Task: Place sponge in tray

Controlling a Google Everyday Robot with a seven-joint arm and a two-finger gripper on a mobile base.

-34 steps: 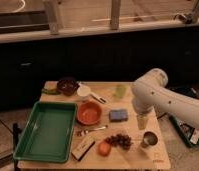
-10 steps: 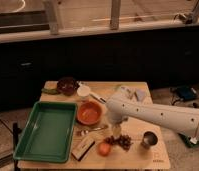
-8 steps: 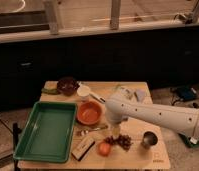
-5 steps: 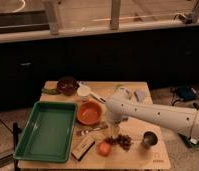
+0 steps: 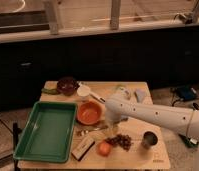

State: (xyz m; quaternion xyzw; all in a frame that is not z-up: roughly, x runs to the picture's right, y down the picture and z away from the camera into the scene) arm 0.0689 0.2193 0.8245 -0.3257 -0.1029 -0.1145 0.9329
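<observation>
Here the end effector (image 5: 112,122) points down at the desk (image 5: 128,159) just right of the orange bowl (image 5: 89,112), at the tip of the only arm, which reaches in from the right. Only an edge of the sponge shows, just right of the end effector. Most of it is hidden by the end effector, so its long axis cannot be read. Whether the end effector is apart or together, I cannot tell, but it is not clamped on the sponge. The tray (image 5: 24,136) sits to the left, past the bowl.

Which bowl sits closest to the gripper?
The orange bowl, just right of the green tray; the gripper hangs beside it. The dark bowl sits farther back.
</observation>
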